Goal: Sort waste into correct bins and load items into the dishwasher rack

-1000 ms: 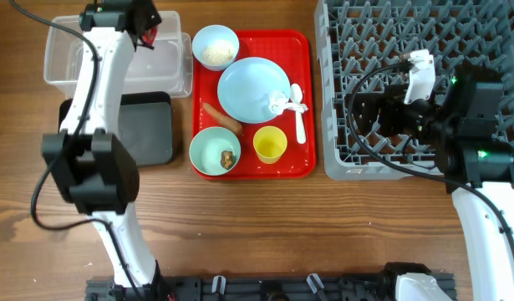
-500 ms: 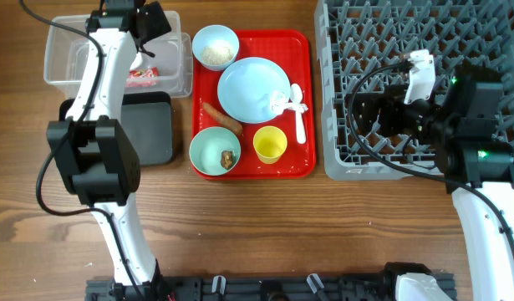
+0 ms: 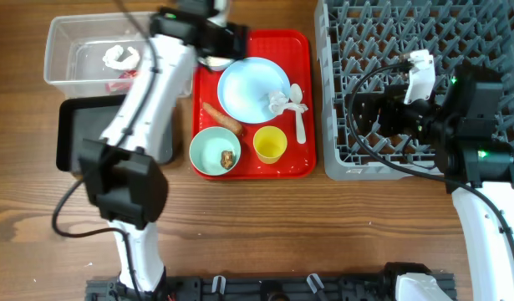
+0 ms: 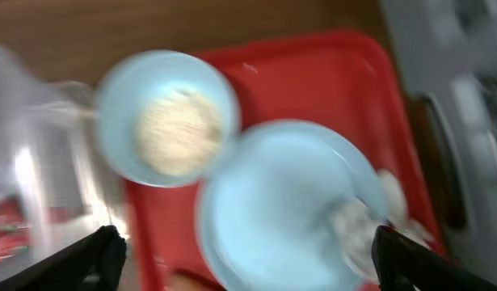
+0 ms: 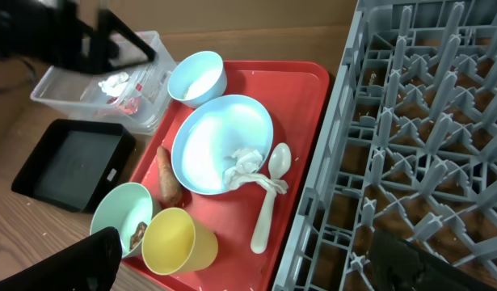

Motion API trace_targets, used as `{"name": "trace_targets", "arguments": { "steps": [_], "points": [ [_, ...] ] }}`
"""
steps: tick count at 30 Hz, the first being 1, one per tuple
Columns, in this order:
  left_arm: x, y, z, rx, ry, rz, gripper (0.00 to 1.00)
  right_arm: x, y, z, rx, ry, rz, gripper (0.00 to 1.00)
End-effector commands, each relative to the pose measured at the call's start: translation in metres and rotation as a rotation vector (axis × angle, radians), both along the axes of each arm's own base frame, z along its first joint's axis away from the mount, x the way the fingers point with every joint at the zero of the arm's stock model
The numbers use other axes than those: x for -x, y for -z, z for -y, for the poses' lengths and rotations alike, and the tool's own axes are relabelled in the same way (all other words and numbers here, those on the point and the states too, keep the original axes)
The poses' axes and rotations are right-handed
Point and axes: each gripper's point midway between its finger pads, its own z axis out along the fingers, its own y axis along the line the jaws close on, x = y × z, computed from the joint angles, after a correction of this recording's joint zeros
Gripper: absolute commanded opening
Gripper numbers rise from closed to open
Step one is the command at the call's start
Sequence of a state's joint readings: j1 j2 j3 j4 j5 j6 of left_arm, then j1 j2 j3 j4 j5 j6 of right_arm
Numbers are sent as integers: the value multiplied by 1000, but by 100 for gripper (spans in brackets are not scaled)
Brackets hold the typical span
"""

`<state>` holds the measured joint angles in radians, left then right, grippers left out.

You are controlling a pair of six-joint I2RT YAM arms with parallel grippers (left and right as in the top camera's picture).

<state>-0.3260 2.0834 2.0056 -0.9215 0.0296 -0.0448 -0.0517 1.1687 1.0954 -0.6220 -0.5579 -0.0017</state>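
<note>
The large square grey plastic dishwasher rack (image 3: 390, 33) fills the right side, with no dish showing in it. The right gripper (image 5: 256, 255) hangs over it, fingers spread and empty. The flat red tray (image 3: 302, 50) in the middle carries all the dishes. At far left the clear plastic tub (image 3: 68, 46) holds crumpled white paper (image 3: 120, 57) and a red-and-white wrapper (image 3: 114, 84). The shallow black plastic tray (image 3: 77, 138) lies just near of it.

The left gripper (image 4: 250, 257) hovers over the red tray's far-left corner, fingers wide apart and carrying nothing. Below it are the pale blue-green bowl of white rice (image 4: 167, 121) and the pale blue round plate (image 3: 248, 88).

The next pick looks like waste. It could be the white paper wad (image 3: 279, 102) at the plate's right edge, touching the white plastic spoon (image 3: 299, 117), or the orange stick (image 3: 221, 115) beside the plate. For the wad, descend straight, pinch only its top, and lift slowly so the spoon is not dragged.
</note>
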Motion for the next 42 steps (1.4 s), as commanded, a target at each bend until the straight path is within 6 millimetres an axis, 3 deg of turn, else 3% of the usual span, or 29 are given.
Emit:
{"name": "trace_targets", "arguments": {
  "steps": [1,7,15,27,33,42],
  "points": [
    [27,37,52,-30,201,-92,95,-2,-8,-2,-15,-10,12,100],
    [58,86,86,-126,396,-195,85,-2,-8,-2,-14,-9,12,100],
    [74,125,109,-197,584,-230,75,-2,-7,-1,-12,-7,10,100],
    [64,138,119,-175,585,-201,68,-2,-2,4,10,19,-10,100],
    [61,141,122,-162,581,-191,59,-1,-2,4,10,19,-11,100],
    [45,164,105,-79,311,-268,61,-1,-2,4,9,19,-11,100]
  ]
}}
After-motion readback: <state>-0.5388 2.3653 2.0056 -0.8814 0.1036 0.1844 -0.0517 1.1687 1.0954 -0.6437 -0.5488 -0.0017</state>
